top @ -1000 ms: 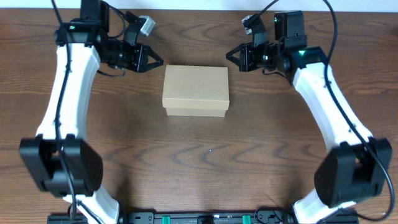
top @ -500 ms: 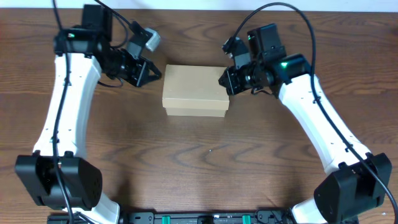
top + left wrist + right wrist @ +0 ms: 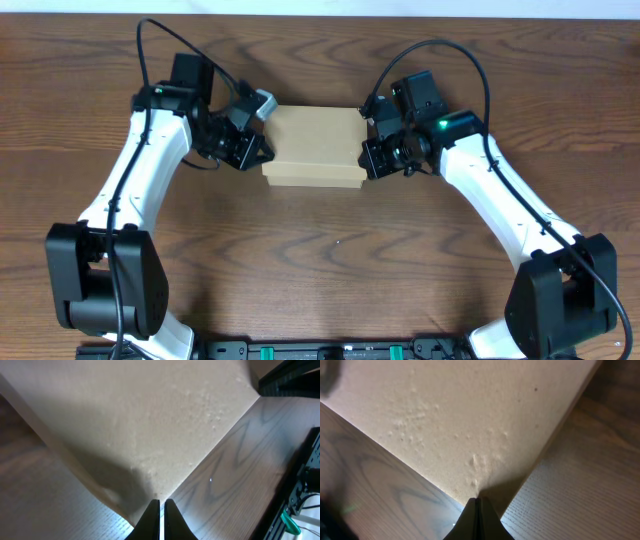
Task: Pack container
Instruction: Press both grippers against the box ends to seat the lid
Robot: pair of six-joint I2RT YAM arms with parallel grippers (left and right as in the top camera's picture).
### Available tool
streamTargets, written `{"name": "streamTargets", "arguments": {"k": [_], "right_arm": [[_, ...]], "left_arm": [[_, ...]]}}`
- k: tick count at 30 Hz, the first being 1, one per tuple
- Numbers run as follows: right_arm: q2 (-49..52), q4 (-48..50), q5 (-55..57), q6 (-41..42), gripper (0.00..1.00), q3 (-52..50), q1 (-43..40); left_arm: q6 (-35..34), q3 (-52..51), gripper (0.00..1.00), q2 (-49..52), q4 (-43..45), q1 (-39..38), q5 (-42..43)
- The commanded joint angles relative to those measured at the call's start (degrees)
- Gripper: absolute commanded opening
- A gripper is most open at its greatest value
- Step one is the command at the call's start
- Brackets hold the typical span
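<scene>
The container [image 3: 313, 145] is a plain tan cardboard box with its flap lid closed, lying in the middle of the table. My left gripper [image 3: 262, 155] is shut and empty, its tips against the box's near left corner. In the left wrist view the box [image 3: 150, 420] fills the top and the gripper [image 3: 160, 503] touches its corner. My right gripper [image 3: 366, 160] is shut and empty, its tips against the box's near right corner. In the right wrist view the box [image 3: 470, 415] fills the top, with the gripper [image 3: 477, 500] at its edge.
The brown wooden table [image 3: 330, 260] spreads out around the box. A black rail [image 3: 330, 350] runs along the front edge. Cables loop above both arms.
Both arms have swung toward the front, from beside the box's far corners to its near corners. Their jaws, shut a second ago, are still together.
</scene>
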Motion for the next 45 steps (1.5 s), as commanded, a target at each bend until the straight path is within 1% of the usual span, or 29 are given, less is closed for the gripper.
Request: {"name": "streamTargets", "arguments": {"k": [1, 11, 14, 18, 22, 28, 36, 40, 45], "right_arm": [[0.42, 1.03, 0.42, -0.66, 0.01, -2.71, 0.52], [0.44, 1.86, 0.44, -0.68, 0.01, -3.32, 0.52], [0.44, 1.84, 0.42, -0.66, 0.01, -3.23, 0.52], [0.35, 1.73, 0.37, -0.66, 0.01, -2.4, 0.52], [0.28, 0.79, -0.35, -0.66, 0.02, -1.27, 0.52], [-0.17, 0.52, -0.92, -0.48, 0.01, -0.72, 0.52], [-0.68, -0.17, -1.05, 0.57, 0.01, 0.42, 0.48], [-3.5, -2.4, -1.33, 0.59, 0.01, 3.15, 0.48], [-11.13, -2.56, -1.38, 1.57, 0.01, 4.07, 0.55]], "left_arm": [[-2.01, -2.49, 0.06, 0.48, 1.16, -0.28, -0.22], [-2.84, -4.37, 0.06, 0.48, 1.46, -0.28, -0.28], [-4.15, -4.35, 0.06, 0.46, 1.46, -0.26, -2.32], [-4.68, -3.8, 0.06, -0.13, 1.18, -0.22, -2.82], [-8.2, -3.32, 0.06, -0.79, 3.06, -0.22, -6.54], [-12.11, -3.41, 0.06, -0.63, 7.17, -0.28, -7.96], [-12.52, -3.78, 0.06, -0.09, 6.51, -1.88, -10.05], [-12.63, -1.81, 0.06, -4.13, 2.21, -1.88, -10.56], [-12.7, -0.42, 0.06, -17.05, -1.75, -2.14, -11.17]]}}
